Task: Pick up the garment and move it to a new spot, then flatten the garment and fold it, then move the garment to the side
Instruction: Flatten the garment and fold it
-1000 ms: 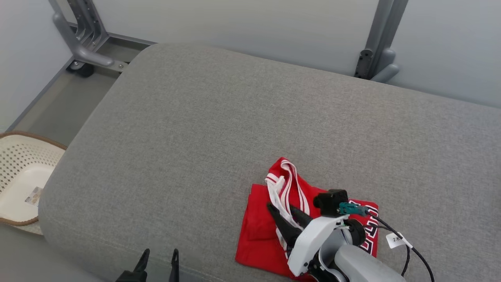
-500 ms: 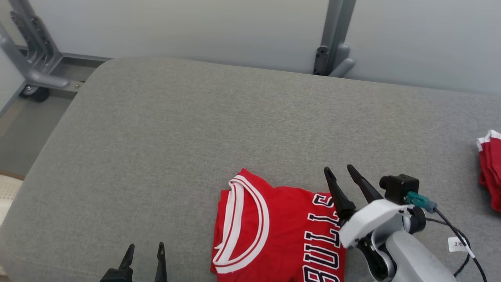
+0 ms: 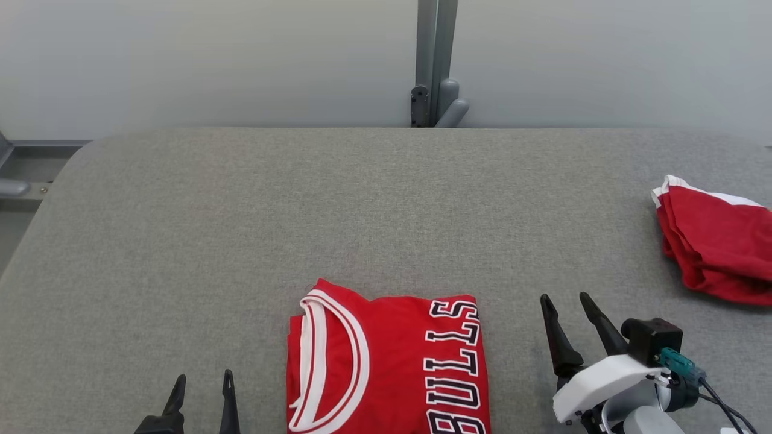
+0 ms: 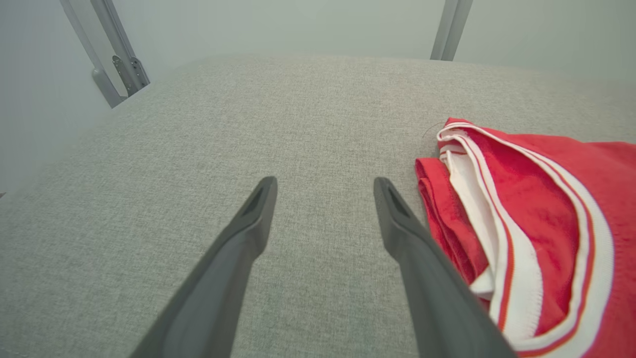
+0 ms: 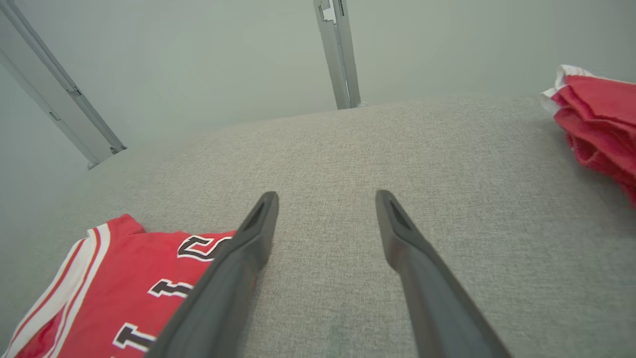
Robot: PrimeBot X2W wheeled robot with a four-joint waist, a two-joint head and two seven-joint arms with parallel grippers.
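Two grippers (image 3: 204, 375) (image 3: 564, 296) agape — folded garment (image 3: 392, 361) between

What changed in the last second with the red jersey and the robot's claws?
The right gripper let go of the red jersey and drew back to the jersey's right, jaws open. The head camera turned, bringing another red garment into view. The left gripper stayed open, apart from the jersey.

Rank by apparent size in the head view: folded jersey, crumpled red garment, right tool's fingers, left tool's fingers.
1. folded jersey, though cropped below
2. crumpled red garment, cropped at right
3. right tool's fingers
4. left tool's fingers, partly out of frame
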